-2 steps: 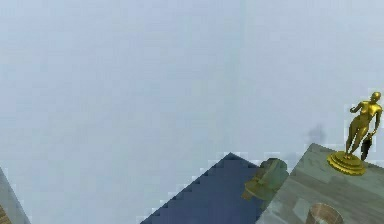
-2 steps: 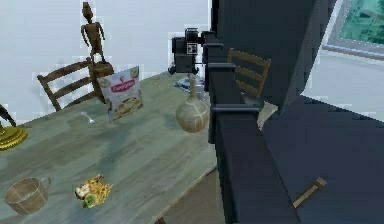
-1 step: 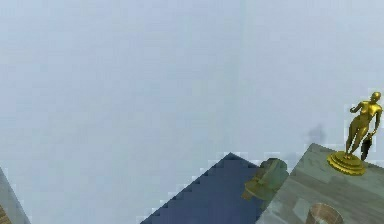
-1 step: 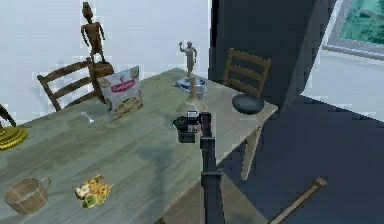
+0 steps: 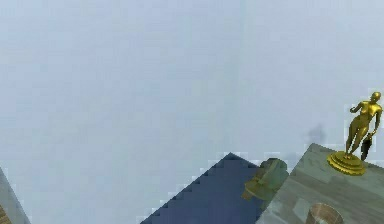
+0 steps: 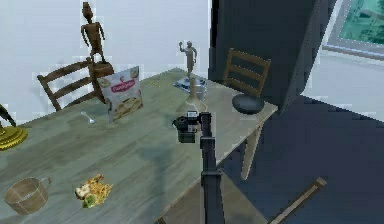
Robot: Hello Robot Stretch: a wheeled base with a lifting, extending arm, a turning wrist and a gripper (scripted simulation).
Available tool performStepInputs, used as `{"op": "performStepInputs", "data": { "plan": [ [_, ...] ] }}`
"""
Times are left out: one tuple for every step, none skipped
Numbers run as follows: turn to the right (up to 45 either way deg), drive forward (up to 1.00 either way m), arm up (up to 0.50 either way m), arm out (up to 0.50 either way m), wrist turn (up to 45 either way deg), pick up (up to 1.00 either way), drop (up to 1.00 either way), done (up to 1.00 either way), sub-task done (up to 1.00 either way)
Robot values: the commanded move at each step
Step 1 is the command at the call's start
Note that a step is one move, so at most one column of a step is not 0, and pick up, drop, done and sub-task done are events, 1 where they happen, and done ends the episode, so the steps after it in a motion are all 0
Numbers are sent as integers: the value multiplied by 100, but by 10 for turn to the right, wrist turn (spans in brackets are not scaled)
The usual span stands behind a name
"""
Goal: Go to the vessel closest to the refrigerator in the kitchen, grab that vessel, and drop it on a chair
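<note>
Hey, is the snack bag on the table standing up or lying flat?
Standing upright: the bag rests on its bottom edge on the wooden table, front face showing.

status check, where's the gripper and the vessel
Gripper at the table, cannot tell if holding. Glass vessel upright near it. Dark bowl and chair close by.

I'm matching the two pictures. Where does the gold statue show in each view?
Forward view: the gold statue stands at the right edge, on the wooden table corner.
Arm side view: its gold base sits at the left edge.
Shared landmark: the wooden table beneath it.
</note>
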Motion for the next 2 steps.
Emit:
{"op": "performStepInputs", "data": {
  "plan": [
    [0, 0, 10, 0, 0, 0, 0, 0, 0],
    [0, 0, 18, 0, 0, 0, 0, 0, 0]
  ]
}}
